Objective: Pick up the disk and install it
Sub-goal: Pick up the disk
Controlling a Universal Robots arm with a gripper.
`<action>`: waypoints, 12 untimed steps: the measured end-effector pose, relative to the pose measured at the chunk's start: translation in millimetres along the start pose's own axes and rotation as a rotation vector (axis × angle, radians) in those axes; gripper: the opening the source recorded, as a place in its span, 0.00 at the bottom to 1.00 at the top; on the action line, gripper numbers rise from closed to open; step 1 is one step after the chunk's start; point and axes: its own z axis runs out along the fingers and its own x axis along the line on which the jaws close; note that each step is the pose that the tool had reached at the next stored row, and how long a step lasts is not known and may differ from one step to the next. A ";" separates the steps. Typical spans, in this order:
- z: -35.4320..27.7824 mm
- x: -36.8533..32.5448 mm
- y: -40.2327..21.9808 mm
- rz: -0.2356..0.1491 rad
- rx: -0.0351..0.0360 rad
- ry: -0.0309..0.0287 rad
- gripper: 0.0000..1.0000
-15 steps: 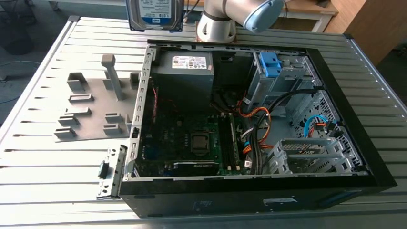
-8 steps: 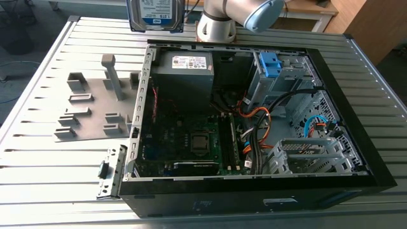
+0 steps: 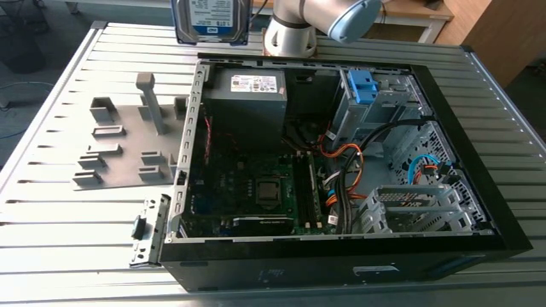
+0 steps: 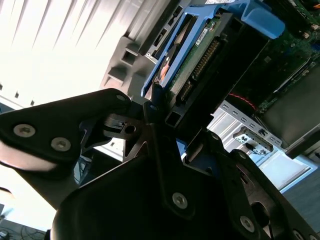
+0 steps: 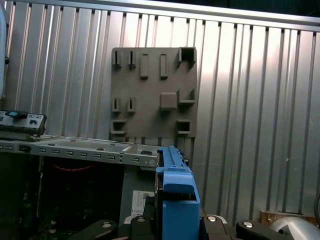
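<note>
The disk [image 3: 209, 19], silver-grey with a blue-and-white label and a blue bracket, hangs upright in the air over the far edge of the table, beyond the open computer case [image 3: 503, 217]. In the second wrist view my gripper [image 4: 165, 115] is shut on the disk [image 4: 200, 50], with black fingers [image 4: 117, 125] pressing against its blue frame. The first wrist view looks down the disk's blue bracket edge [image 5: 176, 195] between my gripper's black fingers [image 5: 212, 225].
The case lies open on a slatted metal table [image 3: 68, 217]. Inside it are a grey power supply [image 3: 247, 96], a silver drive cage with a blue latch [image 3: 362, 86], a motherboard and cables. A grey fixture plate [image 3: 128, 141] lies toward the exterior view's left. The arm's base [image 3: 290, 35] stands behind the case.
</note>
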 end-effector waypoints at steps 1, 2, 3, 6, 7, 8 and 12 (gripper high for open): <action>0.0 0.4 -0.3 0.000 0.0001 0.0000 0.37; 0.1 0.8 -0.7 0.000 0.0001 0.0000 0.37; 0.1 1.2 -1.0 0.000 0.0000 0.0000 0.37; 0.1 2.5 -2.0 0.000 0.0000 0.0000 0.37; 0.1 2.9 -2.3 0.000 0.0000 0.0000 0.37; 0.2 3.4 -2.6 0.000 0.0001 -0.0001 0.37; 0.2 5.1 -3.8 0.000 0.0000 0.0000 0.37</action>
